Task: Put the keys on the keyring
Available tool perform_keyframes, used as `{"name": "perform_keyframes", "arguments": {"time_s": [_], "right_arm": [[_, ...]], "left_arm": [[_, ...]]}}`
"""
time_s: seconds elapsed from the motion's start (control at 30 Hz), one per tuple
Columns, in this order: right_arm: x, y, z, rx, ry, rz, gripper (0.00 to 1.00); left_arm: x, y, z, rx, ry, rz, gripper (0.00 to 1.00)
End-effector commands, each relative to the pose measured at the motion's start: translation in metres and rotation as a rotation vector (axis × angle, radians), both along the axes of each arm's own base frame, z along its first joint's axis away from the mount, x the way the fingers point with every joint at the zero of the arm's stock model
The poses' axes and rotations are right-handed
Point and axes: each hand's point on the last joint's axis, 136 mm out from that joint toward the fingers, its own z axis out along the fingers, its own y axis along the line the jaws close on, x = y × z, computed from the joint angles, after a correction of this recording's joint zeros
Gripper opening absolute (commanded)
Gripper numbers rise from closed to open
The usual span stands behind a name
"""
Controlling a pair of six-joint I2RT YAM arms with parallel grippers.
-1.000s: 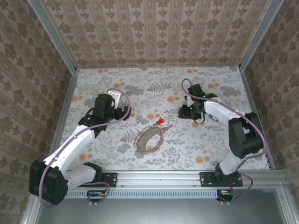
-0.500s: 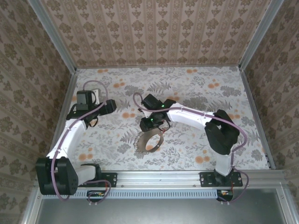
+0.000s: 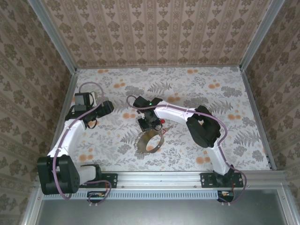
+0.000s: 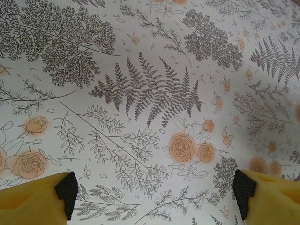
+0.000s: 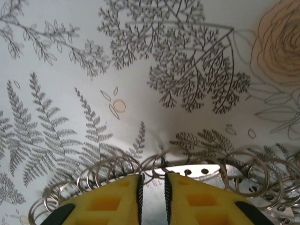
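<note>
The keyring [image 3: 149,143] is a floppy loop of silver rings lying mid-table. My right gripper [image 3: 150,123] is down on its far rim. In the right wrist view the yellow fingers [image 5: 112,199] are closed to a narrow slit. The keyring [image 5: 103,176] shows there as wire rings and a holed metal strip, and part of it sits in that slit. One of the keys, with a red head [image 3: 162,122], lies just right of this gripper. My left gripper [image 3: 104,108] hovers at the left, and the left gripper [image 4: 154,194] is open over bare tablecloth.
A floral tablecloth [image 3: 187,89] covers the table, with patterned walls on three sides and a metal rail [image 3: 159,178] along the near edge. The right arm's elbow [image 3: 202,126] juts out over the table's right half.
The right arm swung from the right side across to the keyring and its jaws narrowed. The left arm pulled back toward the left wall.
</note>
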Motion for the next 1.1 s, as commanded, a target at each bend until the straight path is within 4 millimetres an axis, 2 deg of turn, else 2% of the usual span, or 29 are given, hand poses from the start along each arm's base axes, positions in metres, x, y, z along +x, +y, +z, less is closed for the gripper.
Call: {"name": "perform_keyframes", "arguments": {"time_s": [0.0,0.17,0.4,0.6,0.9,0.93,1.0,1.07], "right_arm": [[0.003,-0.008,-0.005,-0.076,0.011,-0.026,0.22],[0.005,-0.001,-0.004,-0.059,0.017,-0.018,0.24],[-0.002,0.006,0.015,-0.019,0.002,-0.022,0.26],[-0.008,0.012,0.009,-0.046,0.018,0.002,0.22],[-0.011,0.014,0.006,-0.045,0.043,0.002,0.22],[-0.011,0.013,0.005,-0.053,0.045,-0.003,0.23],[-0.012,0.009,0.002,-0.075,0.051,-0.016,0.33],[-0.013,0.008,0.000,-0.082,0.056,-0.019,0.34]], "left_arm": [[0.001,0.000,0.003,-0.026,0.001,0.012,0.89],[0.002,0.000,0.002,-0.023,0.008,0.014,0.89],[0.002,0.001,-0.001,-0.021,0.018,0.020,0.89],[0.004,0.004,-0.002,-0.027,0.023,0.033,0.88],[0.004,0.004,-0.004,-0.032,0.029,0.032,0.88],[0.004,0.004,-0.003,-0.031,0.028,0.032,0.88],[0.004,0.004,-0.003,-0.032,0.030,0.032,0.88],[0.004,0.004,-0.003,-0.032,0.029,0.031,0.88]]}}
